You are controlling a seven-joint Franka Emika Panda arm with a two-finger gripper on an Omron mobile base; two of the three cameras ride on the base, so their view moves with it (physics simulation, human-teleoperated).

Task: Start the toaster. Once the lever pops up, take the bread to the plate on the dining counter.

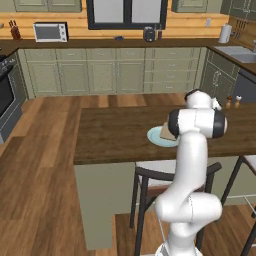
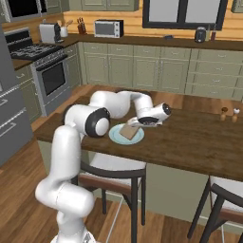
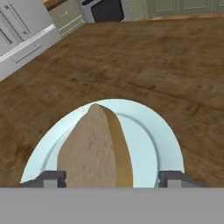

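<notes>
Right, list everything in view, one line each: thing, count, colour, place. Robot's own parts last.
golden-tan slice of toast: one, tan, lying on the plate between the open fingers.
round pale blue-white plate: one, on the island top.
dark brown wood-topped island counter: one, in front of the robot.
metal-legged stools: at least two, dark frames, tucked at the island's near side.
black-and-silver microwave: one, on the far wall worktop.
small shakers: two, on the island's far right edge.
steel stove with oven: one, left wall.
white arm's hand: one, open, low over the plate, dark fingertips either side of the toast.
</notes>
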